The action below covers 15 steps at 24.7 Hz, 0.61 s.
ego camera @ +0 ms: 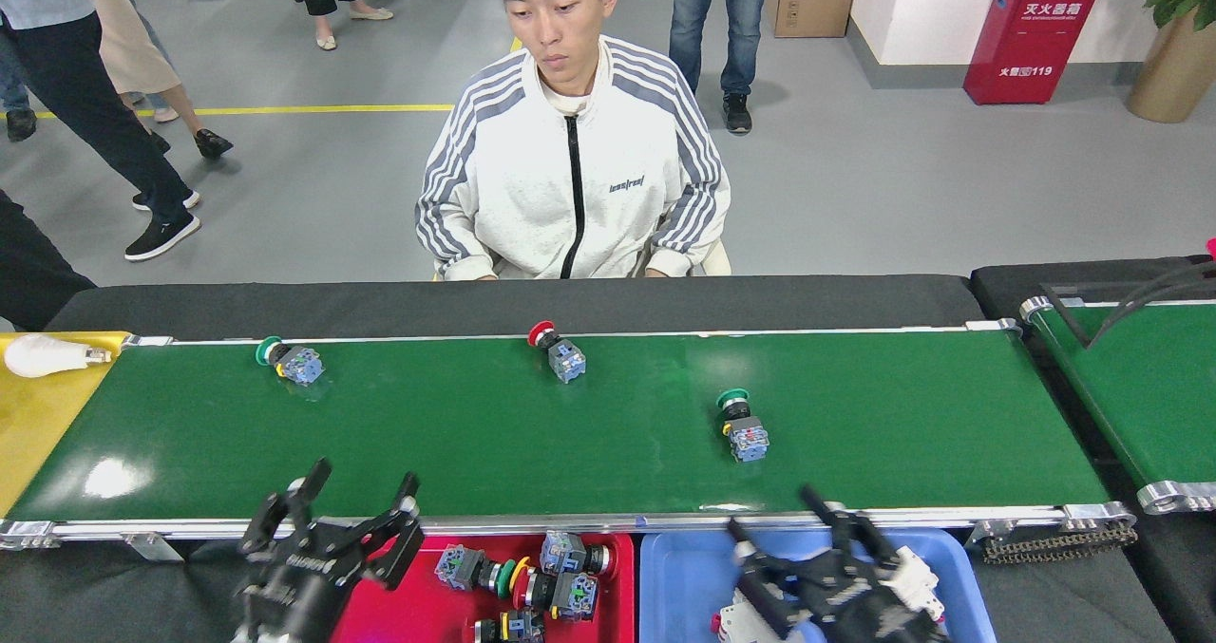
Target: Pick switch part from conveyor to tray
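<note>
The left gripper (328,515) hovers with jaws spread and empty at the conveyor's (570,520) near rail; the right gripper (807,529), over the blue tray (674,576), is also spread and empty. The red tray (380,614) holds several switch parts, the blue one white parts. On the belt lie a near green switch (741,426), then a red switch (559,350) and a far-left green switch (288,359), which could ride off toward the yellow tray (38,415) if the reach comes late.
</note>
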Each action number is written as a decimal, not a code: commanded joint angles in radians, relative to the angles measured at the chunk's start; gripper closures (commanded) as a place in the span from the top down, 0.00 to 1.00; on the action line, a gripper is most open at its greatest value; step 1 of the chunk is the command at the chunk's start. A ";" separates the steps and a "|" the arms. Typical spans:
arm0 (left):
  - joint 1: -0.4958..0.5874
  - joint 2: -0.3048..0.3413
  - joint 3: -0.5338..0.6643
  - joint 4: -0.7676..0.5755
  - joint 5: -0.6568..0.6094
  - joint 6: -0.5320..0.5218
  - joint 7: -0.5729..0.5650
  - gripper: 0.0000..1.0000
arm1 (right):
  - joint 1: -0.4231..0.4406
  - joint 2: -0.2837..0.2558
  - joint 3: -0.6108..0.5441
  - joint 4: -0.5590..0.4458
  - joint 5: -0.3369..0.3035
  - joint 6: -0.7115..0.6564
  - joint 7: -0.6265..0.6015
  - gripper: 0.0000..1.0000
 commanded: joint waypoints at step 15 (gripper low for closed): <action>-0.322 -0.012 -0.159 0.472 0.001 0.306 -0.037 0.99 | 0.005 -0.191 -0.041 0.058 0.031 0.191 -0.166 0.99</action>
